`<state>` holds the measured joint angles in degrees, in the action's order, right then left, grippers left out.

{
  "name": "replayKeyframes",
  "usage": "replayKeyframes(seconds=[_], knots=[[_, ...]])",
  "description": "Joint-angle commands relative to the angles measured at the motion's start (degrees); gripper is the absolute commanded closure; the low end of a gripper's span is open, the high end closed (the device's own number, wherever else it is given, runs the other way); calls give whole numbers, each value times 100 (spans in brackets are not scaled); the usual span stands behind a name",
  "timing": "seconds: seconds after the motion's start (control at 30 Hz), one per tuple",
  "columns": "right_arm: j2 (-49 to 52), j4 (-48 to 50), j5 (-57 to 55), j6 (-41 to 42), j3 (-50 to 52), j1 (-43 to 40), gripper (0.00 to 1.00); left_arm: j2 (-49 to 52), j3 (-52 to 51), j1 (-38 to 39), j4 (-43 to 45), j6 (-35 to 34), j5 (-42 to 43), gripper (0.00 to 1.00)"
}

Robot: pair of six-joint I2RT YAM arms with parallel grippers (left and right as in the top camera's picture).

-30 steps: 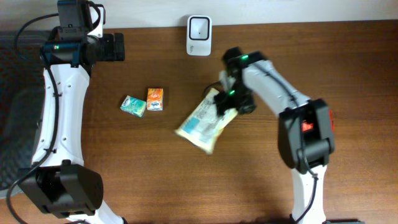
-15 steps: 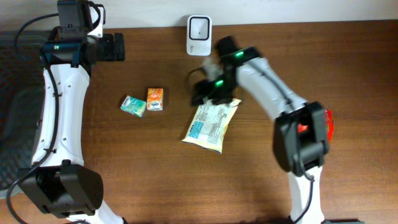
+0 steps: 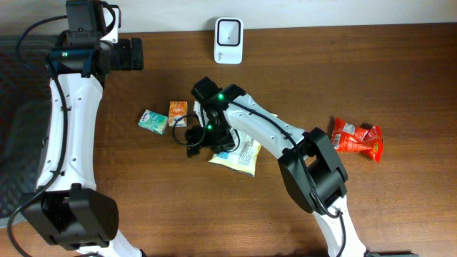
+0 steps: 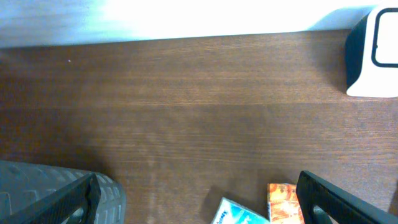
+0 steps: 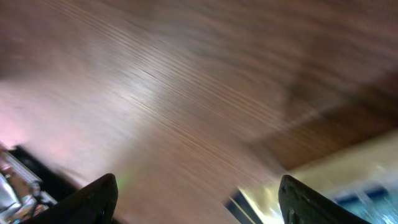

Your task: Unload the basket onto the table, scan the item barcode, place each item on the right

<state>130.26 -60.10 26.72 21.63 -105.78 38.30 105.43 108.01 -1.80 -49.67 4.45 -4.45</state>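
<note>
Right pincer (image 3: 191,137) beside snack bag (image 3: 240,155)

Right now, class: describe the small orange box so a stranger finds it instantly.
From the white scanner at the table's far edge, come nearer and slightly left to two small items side by side. The orange box lies on the right; its neighbour is a teal packet.

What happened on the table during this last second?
The right gripper swung left, off the yellow bag and toward the small boxes, jaws open and empty. The bag turned slightly. A red packet came into view. The left gripper, scanner and boxes stayed put.
</note>
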Motion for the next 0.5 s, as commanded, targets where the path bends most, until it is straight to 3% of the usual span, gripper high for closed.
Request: replayKeyframes(seconds=[0.0,0.2,0.47], knots=[[37,-518,-1025,-205,46,-63,16,-116,11,-2,11,-15,59,1],[28,-1370,-2111,-387,46,-675,15,-116,11,-2,11,-15,59,1],[-492,-1300,-1687,-684,-529,-1954,16,-116,11,-2,11,-15,59,1]])
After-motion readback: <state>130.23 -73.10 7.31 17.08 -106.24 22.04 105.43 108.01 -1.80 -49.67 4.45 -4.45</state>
